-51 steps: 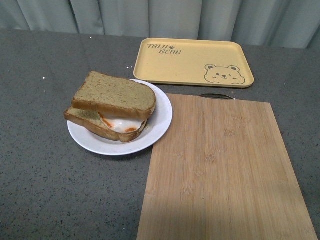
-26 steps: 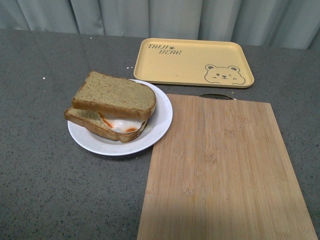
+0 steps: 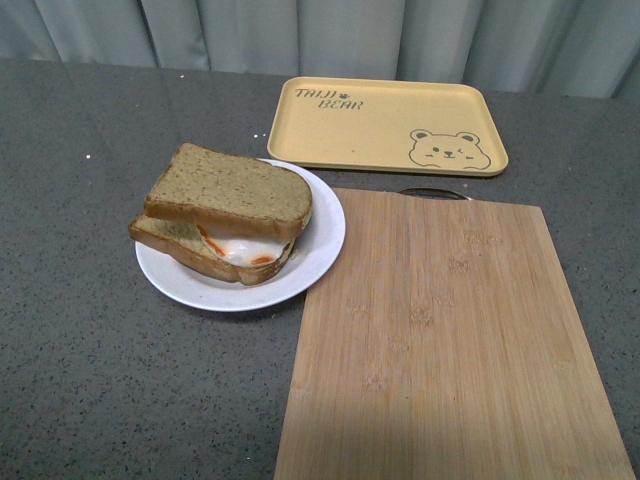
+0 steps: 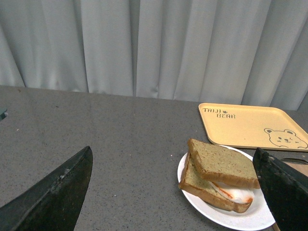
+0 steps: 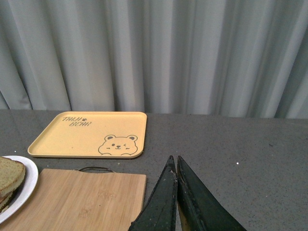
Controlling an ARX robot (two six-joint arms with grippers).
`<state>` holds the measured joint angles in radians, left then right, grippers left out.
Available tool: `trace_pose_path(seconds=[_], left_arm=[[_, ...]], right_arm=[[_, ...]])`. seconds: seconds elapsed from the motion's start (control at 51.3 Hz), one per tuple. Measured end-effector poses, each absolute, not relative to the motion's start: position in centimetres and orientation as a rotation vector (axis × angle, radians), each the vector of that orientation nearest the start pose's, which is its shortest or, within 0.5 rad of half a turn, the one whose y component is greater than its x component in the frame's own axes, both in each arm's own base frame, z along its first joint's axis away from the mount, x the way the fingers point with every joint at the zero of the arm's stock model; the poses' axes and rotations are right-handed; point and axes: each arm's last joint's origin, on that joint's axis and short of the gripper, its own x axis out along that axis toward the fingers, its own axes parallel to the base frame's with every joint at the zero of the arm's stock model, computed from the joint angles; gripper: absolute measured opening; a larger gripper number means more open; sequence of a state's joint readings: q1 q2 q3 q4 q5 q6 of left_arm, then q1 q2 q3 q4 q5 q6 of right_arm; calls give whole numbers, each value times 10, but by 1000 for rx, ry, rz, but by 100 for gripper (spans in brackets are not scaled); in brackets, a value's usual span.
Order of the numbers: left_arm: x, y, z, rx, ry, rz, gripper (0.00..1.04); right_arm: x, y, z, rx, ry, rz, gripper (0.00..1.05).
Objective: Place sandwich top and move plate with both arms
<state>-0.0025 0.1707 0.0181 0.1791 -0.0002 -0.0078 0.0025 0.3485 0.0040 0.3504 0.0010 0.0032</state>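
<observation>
The sandwich top [image 3: 230, 188], a plain tan-brown bread slice, lies skewed on a lower slice bearing a fried egg with red sauce [image 3: 243, 250]. Both rest on the round white plate [image 3: 322, 236], left of centre on the grey table. Neither arm shows in the front view. In the left wrist view the sandwich top [image 4: 222, 163] and plate [image 4: 211, 214] lie ahead, between the wide-apart black fingers [image 4: 62, 192] of my open left gripper [image 4: 174, 156]. My right gripper [image 5: 174, 159] is shut and empty, its tips over bare table beside the board, with the plate's rim [image 5: 28, 185] at the picture's edge.
A bamboo cutting board [image 3: 450, 340] with a metal handle lies right of the plate, touching or nearly touching its rim. A yellow tray with a bear drawing [image 3: 388, 125] sits behind it. Grey curtains [image 3: 320, 30] close off the table's far edge.
</observation>
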Motion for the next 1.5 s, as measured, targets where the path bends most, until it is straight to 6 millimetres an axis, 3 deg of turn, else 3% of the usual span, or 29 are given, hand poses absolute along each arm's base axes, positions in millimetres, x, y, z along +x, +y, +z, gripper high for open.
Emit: trace_pose_path(seconds=[0.8, 0.897, 0.995, 1.112, 1.287, 1.346, 1.502], left_arm=[[108, 0, 173, -8, -27, -3, 98], [108, 0, 173, -8, -27, -2, 98], [108, 0, 173, -8, -27, -2, 98], [115, -6, 164, -166, 369, 9, 98], [142, -21, 159, -354, 525, 32, 98], [154, -25, 158, -426, 550, 43, 98], [192, -42, 139, -651, 706, 55, 98]], right_arm=[[98, 0, 165, 2, -3, 5, 1], [98, 0, 165, 1, -2, 5, 14], [98, 0, 165, 1, -2, 5, 37], [98, 0, 165, 1, -2, 5, 62], [98, 0, 165, 1, -2, 5, 90], [98, 0, 165, 2, -2, 5, 97], [98, 0, 165, 2, -2, 4, 95]])
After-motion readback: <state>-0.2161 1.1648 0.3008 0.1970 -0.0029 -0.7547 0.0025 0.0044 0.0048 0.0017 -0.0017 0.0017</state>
